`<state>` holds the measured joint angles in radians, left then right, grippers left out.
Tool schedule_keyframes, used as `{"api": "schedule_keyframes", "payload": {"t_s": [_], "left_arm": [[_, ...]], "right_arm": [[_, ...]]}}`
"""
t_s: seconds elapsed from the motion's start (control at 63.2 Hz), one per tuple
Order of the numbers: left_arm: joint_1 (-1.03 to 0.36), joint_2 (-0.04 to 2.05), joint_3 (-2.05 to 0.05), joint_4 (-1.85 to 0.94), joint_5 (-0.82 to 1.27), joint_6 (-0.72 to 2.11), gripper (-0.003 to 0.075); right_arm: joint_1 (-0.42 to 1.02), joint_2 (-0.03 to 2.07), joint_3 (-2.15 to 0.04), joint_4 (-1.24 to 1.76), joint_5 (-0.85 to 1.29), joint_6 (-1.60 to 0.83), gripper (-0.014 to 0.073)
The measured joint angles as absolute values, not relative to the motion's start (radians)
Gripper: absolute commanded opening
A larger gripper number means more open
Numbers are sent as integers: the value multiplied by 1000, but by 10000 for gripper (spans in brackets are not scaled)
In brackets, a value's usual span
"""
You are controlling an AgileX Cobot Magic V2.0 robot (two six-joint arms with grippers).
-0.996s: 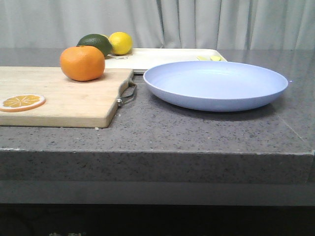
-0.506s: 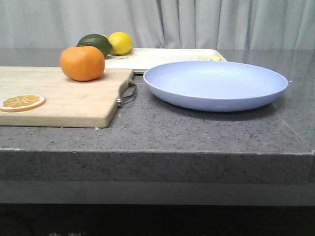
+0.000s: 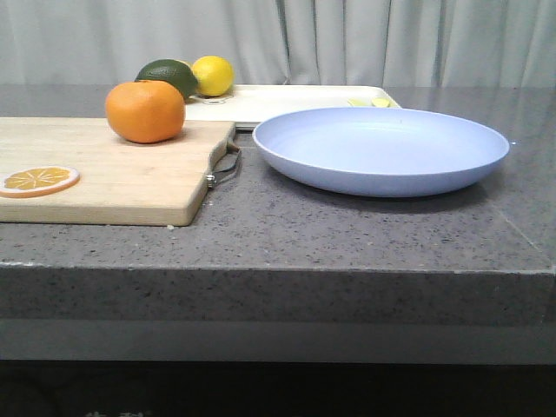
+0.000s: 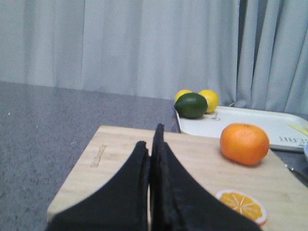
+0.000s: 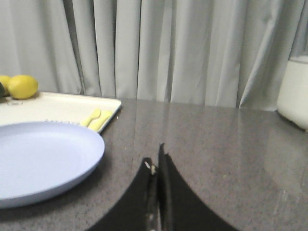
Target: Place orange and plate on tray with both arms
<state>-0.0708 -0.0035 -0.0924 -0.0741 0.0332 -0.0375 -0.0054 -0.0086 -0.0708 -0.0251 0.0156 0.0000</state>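
Observation:
The orange (image 3: 145, 111) sits on the far end of a wooden cutting board (image 3: 113, 178); it also shows in the left wrist view (image 4: 244, 143). The pale lavender-blue plate (image 3: 380, 149) lies on the counter right of the board, and shows in the right wrist view (image 5: 41, 161). The cream-white tray (image 3: 287, 102) lies behind both, seen too in the wrist views (image 4: 255, 126) (image 5: 53, 108). My left gripper (image 4: 152, 137) is shut and empty over the board, short of the orange. My right gripper (image 5: 156, 161) is shut and empty over bare counter beside the plate. Neither gripper shows in the front view.
A lemon (image 3: 213, 76) and a dark green lime (image 3: 169, 78) sit at the tray's far left. An orange slice (image 3: 38, 180) lies on the board's near left. Small yellow pieces (image 5: 96, 119) lie on the tray's right end. A white object (image 5: 293, 91) stands at the right.

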Motion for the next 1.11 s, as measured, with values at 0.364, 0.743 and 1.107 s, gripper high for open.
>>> {"api": "schedule_keyframes", "payload": {"t_s": [0.364,0.743,1.107], "left_arm": [[-71,176,-545,-74,303,-38,-18],[-71,463,-674,-74,528,-38,-18],[-71,614,-674,-74,533,-38,-17]], "right_arm": [[-5,121,-478,-25,358,0,-70],[-5,365,-602,-23,586,0,-70],[-5,435,-579,-21,610,0,-44]]}}
